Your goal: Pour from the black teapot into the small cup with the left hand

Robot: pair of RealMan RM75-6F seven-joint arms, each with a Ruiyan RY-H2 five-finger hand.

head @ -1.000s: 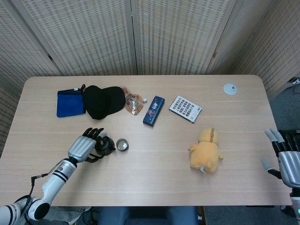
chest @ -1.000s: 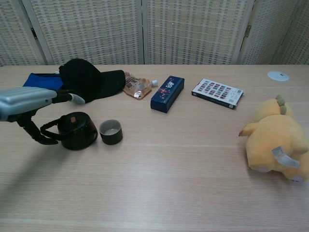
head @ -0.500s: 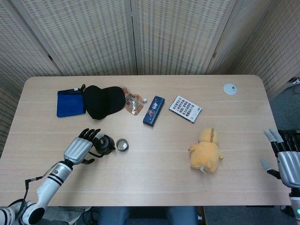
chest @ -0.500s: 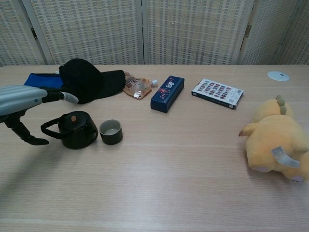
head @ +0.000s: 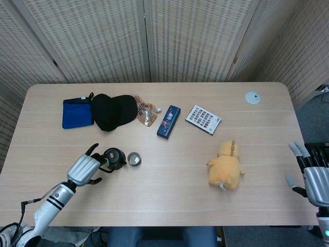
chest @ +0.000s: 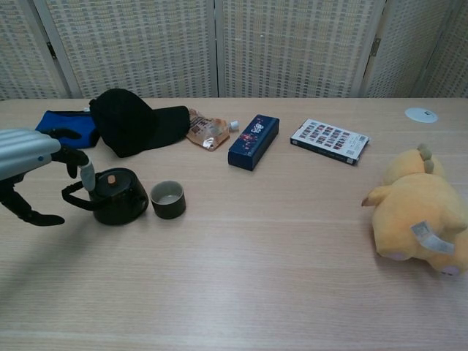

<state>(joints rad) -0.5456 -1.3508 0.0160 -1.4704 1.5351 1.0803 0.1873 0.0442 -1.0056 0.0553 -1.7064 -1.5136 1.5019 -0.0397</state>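
The black teapot stands upright on the table, its handle pointing toward my left hand. A small dark cup sits just to its right, almost touching. My left hand hovers beside the handle with fingers apart, holding nothing; a fingertip reaches close to the handle. At the table's right edge my right hand is open and holds nothing.
A black cap, a blue pouch, a snack packet, a dark blue box and a remote-like card lie behind. A yellow plush toy and a white disc are on the right.
My left hand has shifted a little beside the teapot's handle, its fingers closing partway. The teapot and cup have stayed put.
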